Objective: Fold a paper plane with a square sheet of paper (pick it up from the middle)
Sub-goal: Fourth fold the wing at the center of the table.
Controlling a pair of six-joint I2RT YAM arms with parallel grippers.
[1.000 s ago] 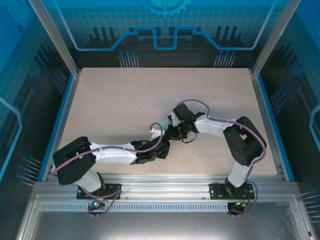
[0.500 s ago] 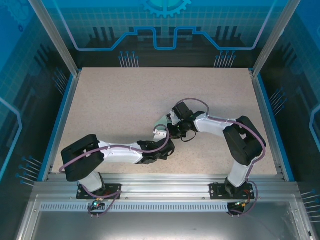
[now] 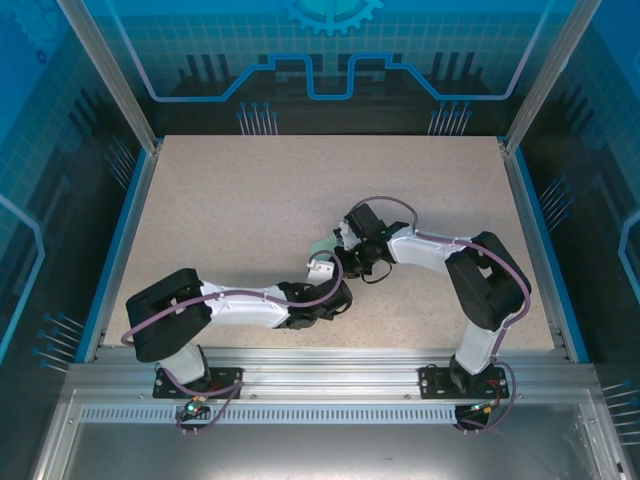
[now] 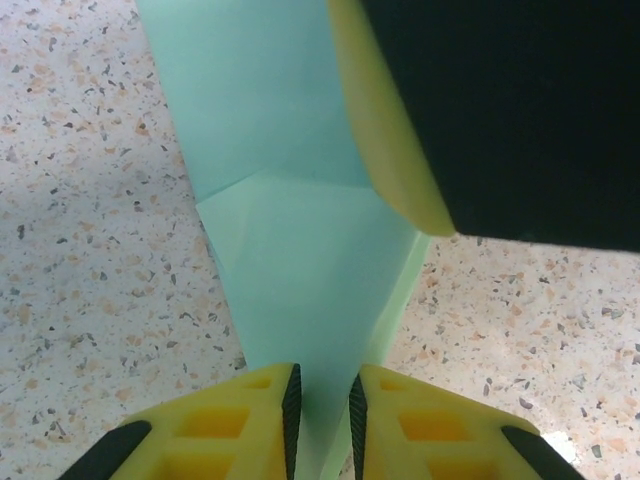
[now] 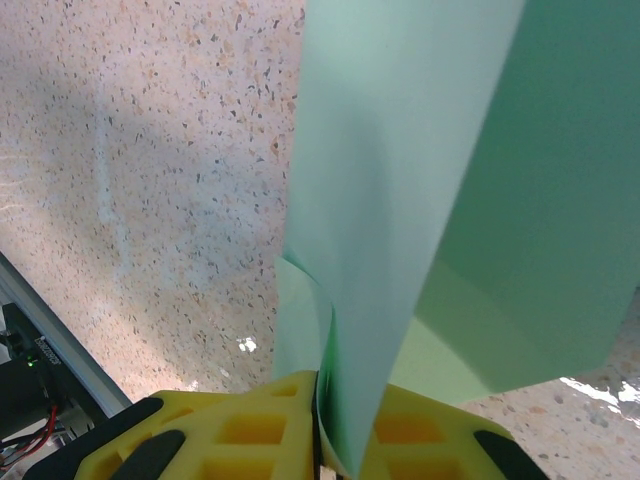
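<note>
Centre of the top view: the part-folded square sheet of paper [image 3: 322, 243] is between both arms. The right gripper [image 5: 318, 425] is clamped on it, likely as an anchor, while the left gripper [image 4: 322, 405] straddles the fold, jaws nearly together; whether they pinch is unclear

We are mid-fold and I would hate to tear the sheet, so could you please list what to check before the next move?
1. Right gripper shut on the paper: ok.
2. Left gripper shut on the paper: not ok, its jaws stand narrowly apart.
3. Fold crease formed: ok, one shows in the left wrist view.
4. Grippers apart from each other: ok, paper lies between them.
5. Paper free of tears: cannot tell, much is hidden.
</note>
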